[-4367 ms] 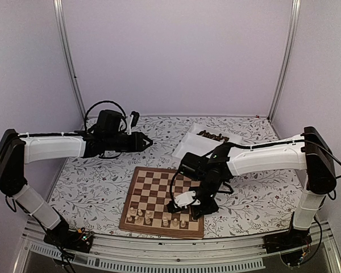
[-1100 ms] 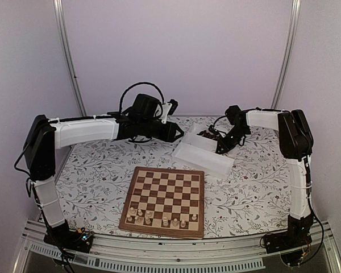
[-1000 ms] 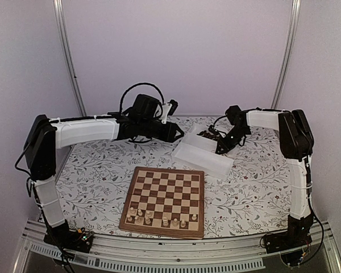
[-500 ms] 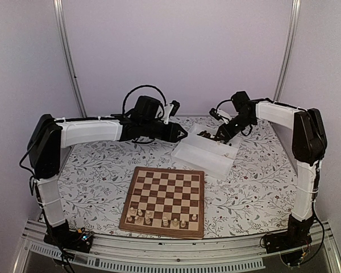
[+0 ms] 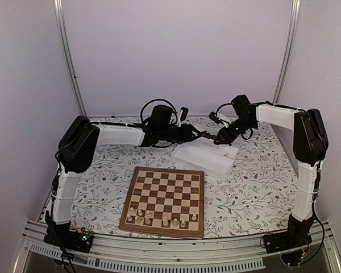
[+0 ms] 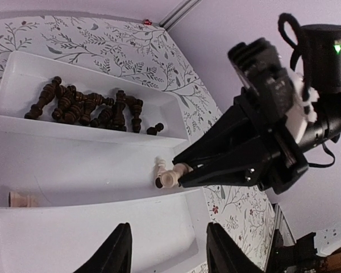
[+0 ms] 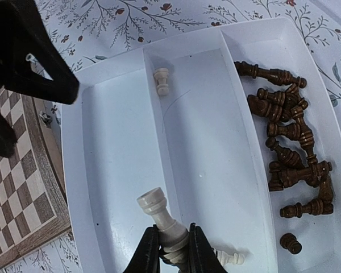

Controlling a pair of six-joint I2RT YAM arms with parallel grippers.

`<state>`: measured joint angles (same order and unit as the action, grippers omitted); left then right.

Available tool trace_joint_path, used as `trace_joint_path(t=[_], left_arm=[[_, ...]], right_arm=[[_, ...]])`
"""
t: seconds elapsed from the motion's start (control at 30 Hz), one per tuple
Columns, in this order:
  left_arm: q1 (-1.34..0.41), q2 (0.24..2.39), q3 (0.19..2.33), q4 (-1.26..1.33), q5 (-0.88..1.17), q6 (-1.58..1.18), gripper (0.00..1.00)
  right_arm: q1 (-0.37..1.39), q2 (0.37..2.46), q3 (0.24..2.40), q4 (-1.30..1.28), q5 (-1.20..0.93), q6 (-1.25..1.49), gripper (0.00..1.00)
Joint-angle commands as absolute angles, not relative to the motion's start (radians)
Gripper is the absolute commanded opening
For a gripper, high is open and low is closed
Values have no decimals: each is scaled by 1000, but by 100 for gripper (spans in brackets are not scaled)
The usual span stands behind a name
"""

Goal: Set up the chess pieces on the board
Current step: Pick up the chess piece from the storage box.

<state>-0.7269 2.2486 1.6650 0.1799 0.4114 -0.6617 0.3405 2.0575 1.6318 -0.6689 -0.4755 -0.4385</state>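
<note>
Right gripper (image 7: pixel 173 238) is clamped on a cream chess piece (image 7: pixel 157 209). Its fingers pinch the lower part, and the flat-topped head, possibly a rook's, sticks out tilted above the middle compartment of the white tray (image 7: pixel 119 170). Whether the base touches the tray floor cannot be told.

Left gripper (image 6: pixel 169 230) hovers over the same tray with its fingers apart and nothing between them, facing the right gripper across the tray.

Two more cream pieces lie on their sides in the middle compartment. One (image 7: pixel 162 81) is at the end far from the right gripper, and the other (image 7: pixel 230 259) is just beside its fingers. Dark brown pieces (image 7: pixel 287 142) lie heaped in the outer compartment on the side away from the board (image 5: pixel 165 196).

That board sits flat on the flowered tablecloth (image 5: pixel 102 182) near the arm bases, apart from the tray. Several pale pieces (image 5: pixel 159 218) stand on its two nearest rows.
</note>
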Motion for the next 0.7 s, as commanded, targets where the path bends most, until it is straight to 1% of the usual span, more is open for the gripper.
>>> trace_joint_path(t=[0.0,0.13,0.3,0.67], left_arm=[[-732,2354,1786,253,463,-767,47],[-745,2422,1867,248,478,-794,47],[-750,2473,1912,263,493,-838,46],[-769,2550,1979,328,570,-928,39]], right_arm=[[348,1992,1611,-645,-524,-460,11],[347,1981,1605,-641,-533,-465,11],[347,1977,1602,-640,-549,-467,11],[348,1982,1597,-640,-547,-470,11]])
